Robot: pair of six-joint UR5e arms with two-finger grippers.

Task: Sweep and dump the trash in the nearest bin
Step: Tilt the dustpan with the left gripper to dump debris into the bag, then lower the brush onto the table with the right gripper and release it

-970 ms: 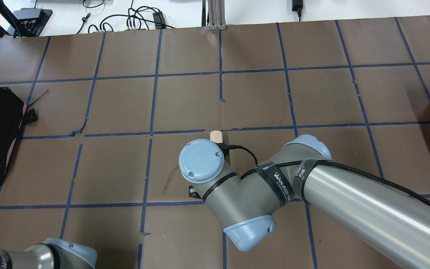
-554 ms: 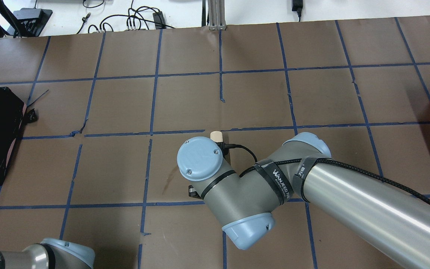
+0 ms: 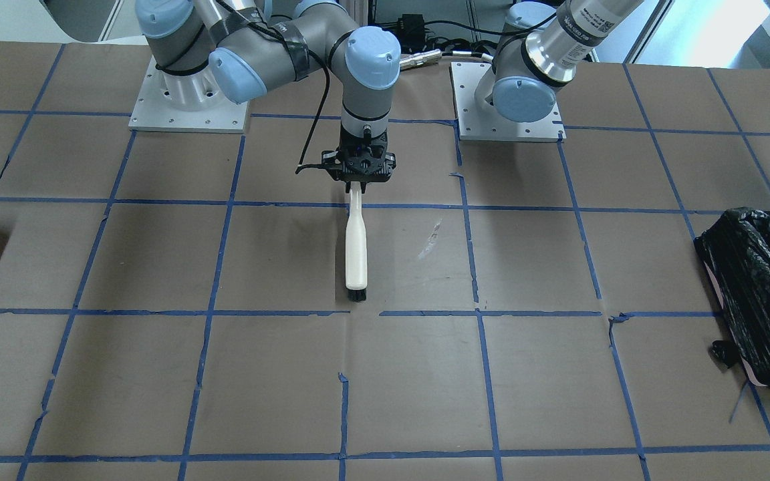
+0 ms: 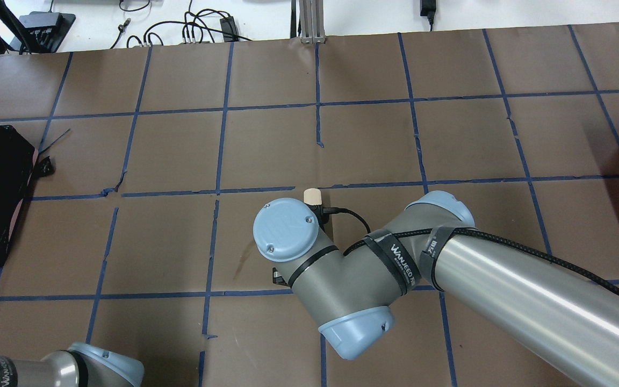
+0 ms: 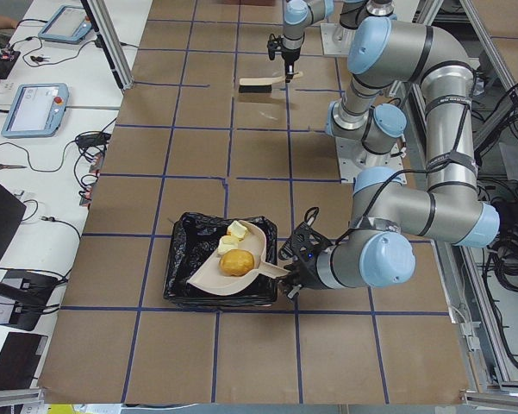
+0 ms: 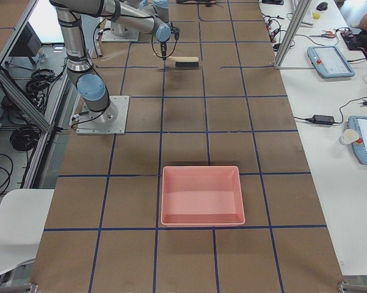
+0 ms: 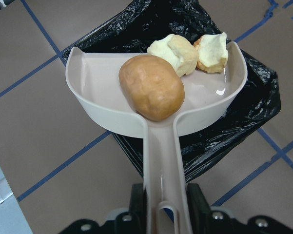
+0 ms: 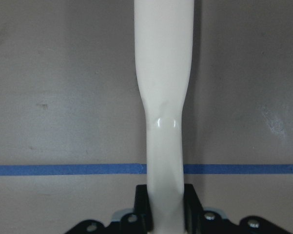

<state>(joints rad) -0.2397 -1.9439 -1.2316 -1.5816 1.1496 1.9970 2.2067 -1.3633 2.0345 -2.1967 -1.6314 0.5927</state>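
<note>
Clamping the dustpan by its handle, the left gripper held the trash in the scoop at its twelve o'clock: a brown bun and two pale chunks. The handle's long axis ran six to twelve. The bin lay directly beneath the scoop, spreading toward three o'clock, so tipping forward looked enough to dump the load. The right gripper was closed on the brush, far off at mid-desk.
</note>
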